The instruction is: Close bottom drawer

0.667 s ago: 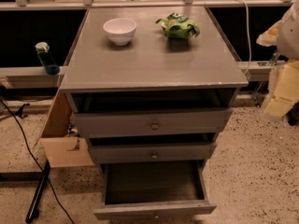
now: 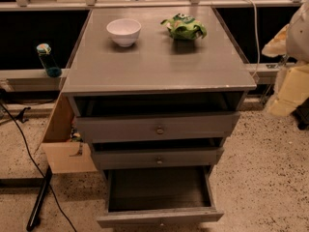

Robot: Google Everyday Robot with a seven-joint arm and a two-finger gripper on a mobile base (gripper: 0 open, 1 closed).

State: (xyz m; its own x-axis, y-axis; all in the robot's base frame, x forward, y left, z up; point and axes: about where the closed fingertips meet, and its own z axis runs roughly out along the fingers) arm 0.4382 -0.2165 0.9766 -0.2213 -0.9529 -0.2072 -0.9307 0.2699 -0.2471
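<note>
Bottom drawer [image 2: 159, 217] open, lowest of three, tool [image 2: 287, 93] right

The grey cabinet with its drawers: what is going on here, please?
A robot is meant to close the bottom drawer of the grey cabinet, which stands pulled far out, its dark inside showing. The gripper hangs at the right edge of the view, apart from the cabinet, touching no drawer. A white bowl and a crumpled green bag lie on top.
</note>
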